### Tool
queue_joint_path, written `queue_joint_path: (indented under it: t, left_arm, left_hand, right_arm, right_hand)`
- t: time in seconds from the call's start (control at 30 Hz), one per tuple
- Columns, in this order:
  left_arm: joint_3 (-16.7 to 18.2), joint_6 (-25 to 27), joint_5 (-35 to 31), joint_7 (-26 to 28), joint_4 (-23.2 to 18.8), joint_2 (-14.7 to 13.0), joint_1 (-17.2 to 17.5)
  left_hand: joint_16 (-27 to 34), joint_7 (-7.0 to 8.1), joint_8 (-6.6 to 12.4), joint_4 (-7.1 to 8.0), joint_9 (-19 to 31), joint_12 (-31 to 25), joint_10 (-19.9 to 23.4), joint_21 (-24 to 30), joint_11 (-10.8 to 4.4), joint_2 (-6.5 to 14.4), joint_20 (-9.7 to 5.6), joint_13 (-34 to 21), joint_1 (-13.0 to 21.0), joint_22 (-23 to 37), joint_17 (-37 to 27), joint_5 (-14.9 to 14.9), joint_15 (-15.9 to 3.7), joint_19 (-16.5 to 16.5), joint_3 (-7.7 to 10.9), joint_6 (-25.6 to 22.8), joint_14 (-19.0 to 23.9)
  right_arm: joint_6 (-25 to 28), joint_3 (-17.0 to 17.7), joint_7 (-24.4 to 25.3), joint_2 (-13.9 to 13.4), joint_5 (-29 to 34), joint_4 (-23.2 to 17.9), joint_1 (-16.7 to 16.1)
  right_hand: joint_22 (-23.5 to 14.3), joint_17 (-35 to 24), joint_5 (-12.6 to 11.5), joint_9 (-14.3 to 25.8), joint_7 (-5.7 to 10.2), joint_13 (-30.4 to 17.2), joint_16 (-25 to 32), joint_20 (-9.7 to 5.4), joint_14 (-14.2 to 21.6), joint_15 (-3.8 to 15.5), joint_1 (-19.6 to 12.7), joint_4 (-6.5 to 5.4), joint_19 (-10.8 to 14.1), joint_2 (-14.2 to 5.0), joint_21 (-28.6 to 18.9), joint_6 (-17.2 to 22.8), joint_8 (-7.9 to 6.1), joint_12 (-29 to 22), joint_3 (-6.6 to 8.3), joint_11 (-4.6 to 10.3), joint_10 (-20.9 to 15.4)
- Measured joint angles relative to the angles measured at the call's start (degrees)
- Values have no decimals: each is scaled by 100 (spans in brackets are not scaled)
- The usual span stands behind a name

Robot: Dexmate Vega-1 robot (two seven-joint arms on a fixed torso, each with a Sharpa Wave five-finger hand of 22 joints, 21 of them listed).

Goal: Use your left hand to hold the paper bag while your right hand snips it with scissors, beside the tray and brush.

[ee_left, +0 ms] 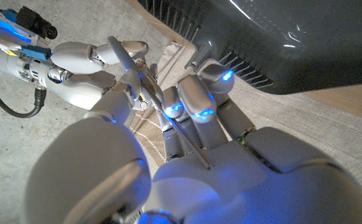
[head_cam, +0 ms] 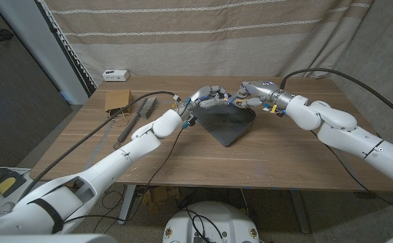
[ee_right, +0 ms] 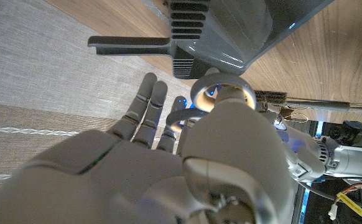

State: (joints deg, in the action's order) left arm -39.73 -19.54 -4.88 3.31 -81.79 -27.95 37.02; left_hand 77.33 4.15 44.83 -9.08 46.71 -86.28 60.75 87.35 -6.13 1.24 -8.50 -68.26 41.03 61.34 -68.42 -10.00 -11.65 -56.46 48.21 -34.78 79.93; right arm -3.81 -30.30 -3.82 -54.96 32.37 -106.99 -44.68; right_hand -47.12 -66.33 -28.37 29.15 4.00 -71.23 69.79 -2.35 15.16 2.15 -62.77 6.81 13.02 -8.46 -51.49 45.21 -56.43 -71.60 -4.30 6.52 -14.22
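In the head view both hands meet above the far middle of the wooden surface [head_cam: 264,155], over the far end of a dark grey tray [head_cam: 229,123] that lies near the surface's centre. The left hand [head_cam: 206,96] and the right hand [head_cam: 250,94] are close together there, fingers curled, but this view is too small to show what lies between them. The left wrist view fills that in: the left hand [ee_left: 193,112] has its fingers bent around a thin metal blade of the scissors [ee_left: 159,102], which runs slantwise across the fingers, and the right hand [ee_left: 84,65] shows just beyond with its fingers partly open at the other end of the scissors. So only the left hand seems clamped on the scissors, though how firmly it grips cannot be told. The right wrist view shows the right hand [ee_right: 168,168] from behind, its fingers [ee_right: 145,109] reaching toward the tray's slotted wall [ee_right: 187,31], with a round grey loop [ee_right: 221,93] at the thumb side. The paper bag [head_cam: 117,101] is well apart from both hands, lying near the far left corner of the surface, untouched. Just beside it lies the brush [head_cam: 139,111], its long handle pointing toward the near left edge. A small white box [head_cam: 115,74] sits at the surface's far left corner.
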Motion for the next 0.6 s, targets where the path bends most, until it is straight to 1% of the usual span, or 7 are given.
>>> queue_joint_path:
  t: [0.13, 0.23, 0.27, 0.3, 0.33, 0.47, 0.6]
  left_arm:
    - [3, 39, -4, 53, -23, 3, 28]
    - [10, 38, -6, 106, -16, 15, 39]
    - [28, 20, -17, 161, 9, 32, 49]
    - [41, -17, -28, 215, 33, 39, 60]
    - [44, -17, -28, 215, 40, 42, 64]
    - [87, -134, -77, 408, 86, 96, 112]
    - [121, -217, -175, 626, 95, 146, 192]
  left_hand:
    - [-163, 6, 146, -26, -210, 0, -20, -147, -20, 0, 9, 0, 0, -280, 151, 0, -13, 58, 25, 6, -13]
    - [-857, 114, 183, -151, -875, 513, 6, -463, -283, -280, 40, 690, -280, -1166, 967, 6, -58, 123, 150, -233, -201]
    - [-1161, 356, -113, -158, -1198, 1079, 118, -530, -498, -490, 40, 1424, -491, -1458, 1380, 1, -83, 123, 156, -484, -244]
    - [-1455, 492, -406, -145, -1469, 1593, 148, -593, -551, -570, 40, 2102, -795, -1707, 1806, -31, -81, 123, 146, -513, -243]
    - [-1740, 567, -670, 29, -1690, 2015, 117, -674, -575, -529, 40, 2641, -1215, -1941, 2244, -56, -62, 128, 112, -481, -261]
    - [-2558, 508, -1465, 81, -2216, 3141, -504, -1118, -589, -1066, 104, 3863, -2044, -2788, 3401, -49, -28, 411, -399, -59, -512]
    - [-3308, 394, -1943, -10, -2519, 3910, -1165, -1635, -600, -1216, 225, 4462, -2787, -3452, 4163, -184, -54, 934, -870, 71, -968]
  right_arm:
    - [-14, 12, -30, -19, -37, 0, -1]
    - [-15, 14, -36, -31, -41, -8, -7]
    - [-16, 15, -35, -40, -37, -21, -12]
    - [-13, 16, -35, -49, -26, -29, -16]
    - [-9, 16, -34, -49, -17, -29, -16]
    - [39, 16, -42, -89, 60, -52, -46]
    - [48, 17, -37, -102, 99, -73, -63]
  right_hand:
    - [0, 30, 21, -22, 0, 0, 15, 0, 0, 0, -14, -25, 0, -15, -37, 0, -9, 0, 24, 0, 0]
    - [0, 57, 21, -24, 0, 0, 14, 0, 0, 0, -13, -25, 0, -15, -64, 0, -48, 0, 23, 0, 0]
    - [0, 57, 21, -30, 1, 0, 15, 1, 0, 0, -13, -26, -2, -15, -64, 0, -123, -2, 23, 0, 0]
    - [1, 76, 42, -31, 0, 0, 14, 4, -1, 0, -13, -26, -4, -15, -64, 0, -143, -31, 23, 0, 0]
    - [1, 84, 43, -36, 0, 0, 14, 22, -1, 0, -13, -24, -22, -15, -74, 0, -143, -31, 38, 0, 0]
    - [1, 110, 43, -51, -1, 1, 14, 22, -1, 0, -13, -24, -22, -15, -109, 1, -143, -31, 70, 0, 0]
    - [1, 137, 43, -51, -1, 4, 37, 22, -1, 0, -12, -24, -22, -15, -109, 1, -143, -245, 70, 0, 0]
